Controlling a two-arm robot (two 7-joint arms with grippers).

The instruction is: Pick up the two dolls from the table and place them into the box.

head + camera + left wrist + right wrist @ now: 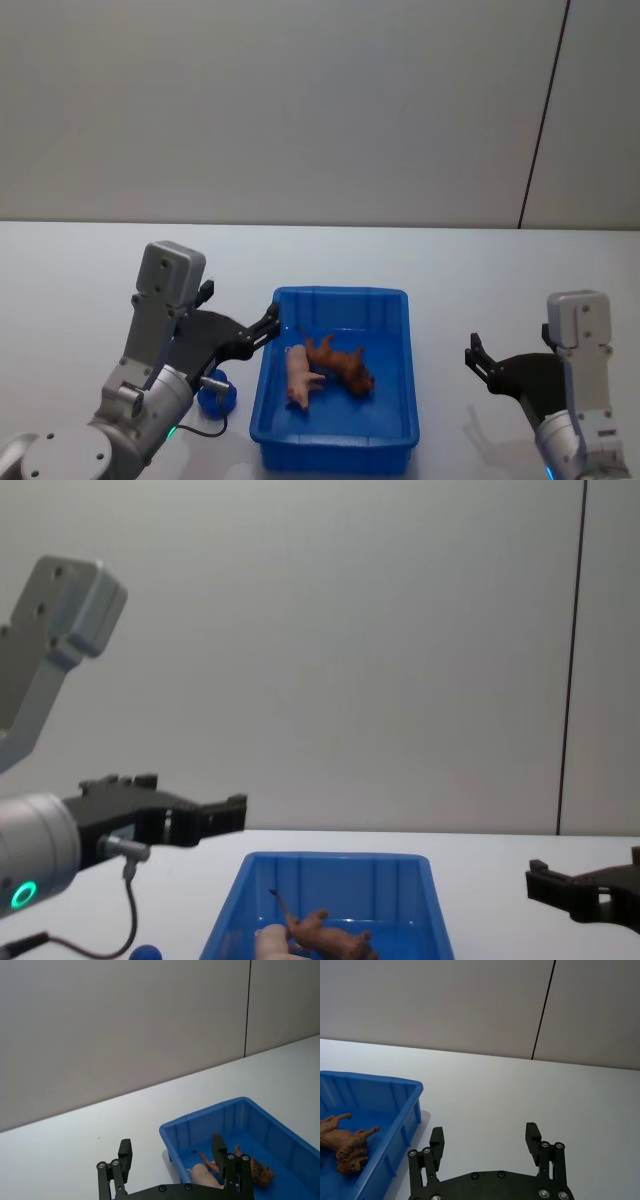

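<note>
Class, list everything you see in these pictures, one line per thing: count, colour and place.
table: one, white, across the foreground
wall: one, grey, behind the table
box: one, blue, mid-table between the arms
brown doll: one, reddish-brown, lying in the box
pink doll: one, pale pink, lying in the box, to the left of the brown doll
ball: one, blue, on the table to the left of the box
left hand: one, black, open, raised by the box's left rim
right hand: one, black, open, to the right of the box
</note>
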